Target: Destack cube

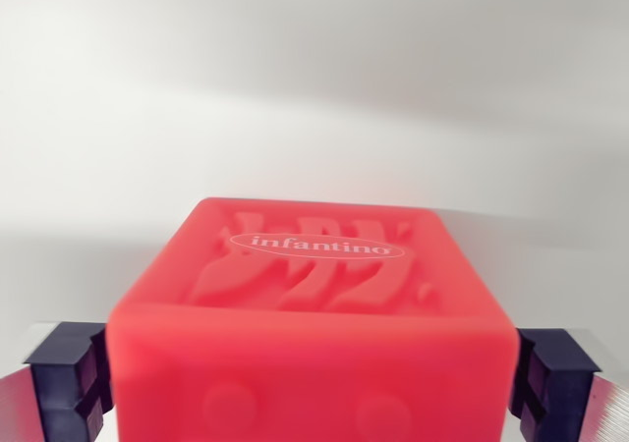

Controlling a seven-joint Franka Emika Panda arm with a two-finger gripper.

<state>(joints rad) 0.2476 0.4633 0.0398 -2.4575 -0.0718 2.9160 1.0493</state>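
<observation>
Red Infantino cube (314, 309), soft and light by its look, sits between the end effector (313, 383) pads at 9 and 3 o'clock. Pads touch its side walls, apparently gripping; these flat flanks suit holding.

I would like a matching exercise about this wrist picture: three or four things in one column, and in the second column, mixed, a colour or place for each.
Things:
1. cube
2. logo oval
3. finger pads
4. surface behind

Descriptions:
A. dark blue, at both lower corners
B. red, filling the middle
C. white and bare
D. white lettering reading "infantino", on the cube's top face

Pairs: 1-B, 2-D, 3-A, 4-C
</observation>
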